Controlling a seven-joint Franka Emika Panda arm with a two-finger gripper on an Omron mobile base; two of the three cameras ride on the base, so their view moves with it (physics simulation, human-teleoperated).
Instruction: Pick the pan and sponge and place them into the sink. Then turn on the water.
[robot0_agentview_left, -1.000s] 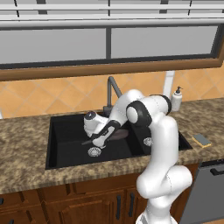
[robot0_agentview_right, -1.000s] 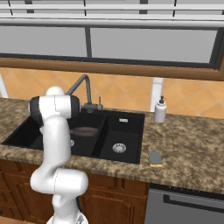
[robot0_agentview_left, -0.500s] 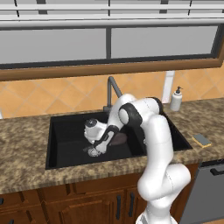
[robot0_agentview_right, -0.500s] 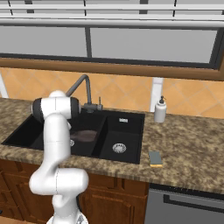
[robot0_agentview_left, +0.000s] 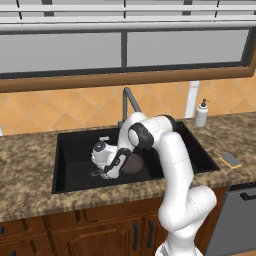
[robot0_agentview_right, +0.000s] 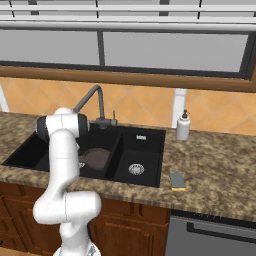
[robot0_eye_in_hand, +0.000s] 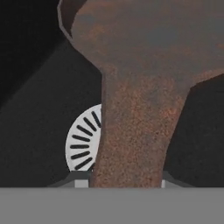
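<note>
Lowering of the pan (robot0_agentview_left: 132, 164) into the large basin of the sink (robot0_agentview_left: 70, 150): first step of the task, judged close to done.

Gripper (robot0_agentview_left: 101, 172): down inside the basin, at the end of the pan's handle. In the hand view, handle (robot0_eye_in_hand: 133, 144) running straight up from between the finger tips, which sit tight against its two sides; judged clamped on the handle, opening no wider than the handle itself.

Pan, location: within the large basin, partly hidden behind the white forearm in the left base view; brown bowl (robot0_agentview_right: 95, 159) seen in the right base view low in that basin, beside the divider. Whether resting on the basin floor or just above it: cannot tell. Round silver drain (robot0_eye_in_hand: 83, 142) directly beneath the handle in the hand view.

Pan, appearance: small, round, dark rusty brown, mottled matte surface; handle widening where it joins the bowl, same colour throughout.

Next move, as judged: settle pan on the basin floor, release, lift straight out clear of the faucet (robot0_agentview_left: 129, 100), then cross to the sponge.

Sponge (robot0_agentview_left: 230, 160): on the granite counter to the right of the sink, well apart from the gripper, yellow with dark top; not yet touched. Water not yet on.

Nearby: white soap dispenser (robot0_agentview_left: 201, 113) behind the sink's right corner.
</note>
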